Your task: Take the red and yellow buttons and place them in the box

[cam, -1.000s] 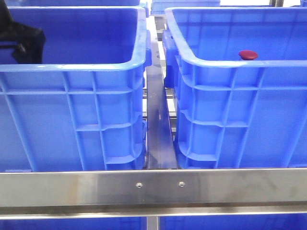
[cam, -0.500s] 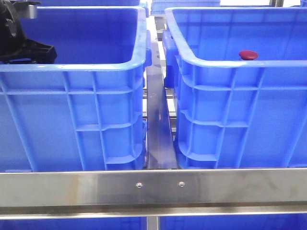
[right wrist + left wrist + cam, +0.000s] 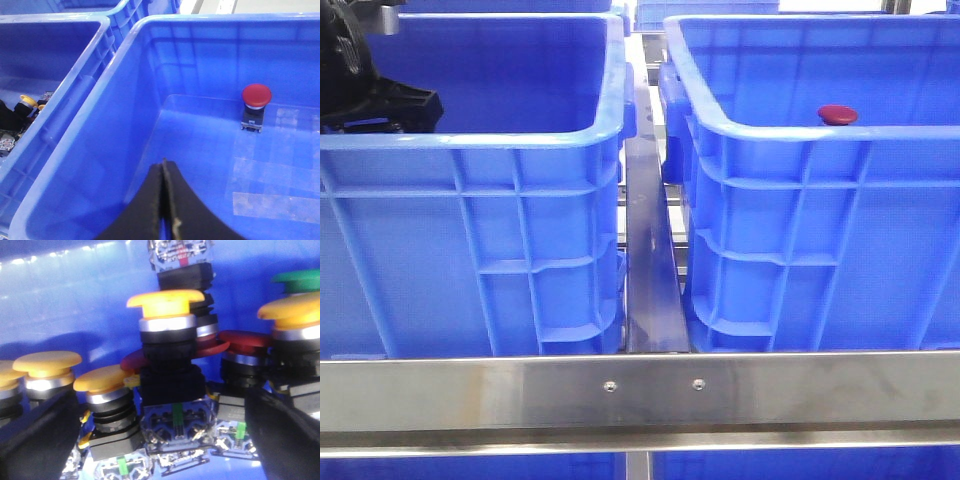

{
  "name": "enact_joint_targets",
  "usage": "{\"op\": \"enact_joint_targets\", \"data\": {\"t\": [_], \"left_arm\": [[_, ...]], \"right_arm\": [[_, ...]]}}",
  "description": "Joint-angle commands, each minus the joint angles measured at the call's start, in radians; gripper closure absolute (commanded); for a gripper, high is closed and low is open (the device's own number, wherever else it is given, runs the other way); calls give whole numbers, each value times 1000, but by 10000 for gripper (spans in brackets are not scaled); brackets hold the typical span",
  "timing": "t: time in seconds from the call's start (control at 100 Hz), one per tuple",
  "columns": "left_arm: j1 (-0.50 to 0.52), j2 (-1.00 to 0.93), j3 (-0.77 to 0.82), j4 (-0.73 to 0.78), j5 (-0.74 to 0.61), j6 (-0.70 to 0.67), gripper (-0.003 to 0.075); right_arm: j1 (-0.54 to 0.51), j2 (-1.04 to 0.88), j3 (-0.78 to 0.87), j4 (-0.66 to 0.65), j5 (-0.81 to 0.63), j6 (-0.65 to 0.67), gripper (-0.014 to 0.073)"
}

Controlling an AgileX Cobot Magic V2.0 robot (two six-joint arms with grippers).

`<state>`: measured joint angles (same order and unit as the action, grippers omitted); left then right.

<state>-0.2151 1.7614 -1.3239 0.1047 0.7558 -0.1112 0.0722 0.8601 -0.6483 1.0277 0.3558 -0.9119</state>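
Observation:
A dark red button [image 3: 837, 115] sits in the box [image 3: 760, 130], the right crate with ribbed inner walls; it also shows in the right wrist view [image 3: 256, 95], upright on the floor of the box [image 3: 225, 19]. My right gripper [image 3: 163, 200] is shut and empty above that box, short of the red button. My left gripper [image 3: 160, 405] is open, down in the left crate [image 3: 520, 135], its fingers [image 3: 35, 440] either side of a pile of buttons. A yellow button [image 3: 165, 300] stands upright between them, with red buttons [image 3: 245, 338] just behind. My left arm [image 3: 380, 100] shows at the crate's left.
Several more yellow buttons [image 3: 47, 362] and a green one [image 3: 300, 280] lie in the left crate. A metal rail [image 3: 640, 390] runs across the front and a narrow gap with a bar [image 3: 648, 250] separates the two crates.
My left arm has moved a little to the right and deeper into the left crate. The red button in the box has not moved.

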Motion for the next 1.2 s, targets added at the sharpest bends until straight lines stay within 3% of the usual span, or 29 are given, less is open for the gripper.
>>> {"op": "enact_joint_targets", "data": {"t": [0.0,0.19,0.31,0.69,0.95,1.19], "left_arm": [[2,-44,-30,-13,-31,-12,232],[2,-44,-30,-15,-6,-12,533],[2,-44,-30,-15,-6,-12,627],[2,-140,-30,-29,18,60,636],[2,-274,-30,-222,41,301,636],[2,-328,-30,-477,147,610,636]], "right_arm": [[-1,-10,-27,29,-31,-8,661],[-1,-10,-27,29,-31,-8,661],[-1,-10,-27,29,-31,-8,661],[-1,-10,-27,29,-30,-8,661],[-1,-10,-27,29,-29,-8,661],[-1,-10,-27,39,1,-8,661]]}}
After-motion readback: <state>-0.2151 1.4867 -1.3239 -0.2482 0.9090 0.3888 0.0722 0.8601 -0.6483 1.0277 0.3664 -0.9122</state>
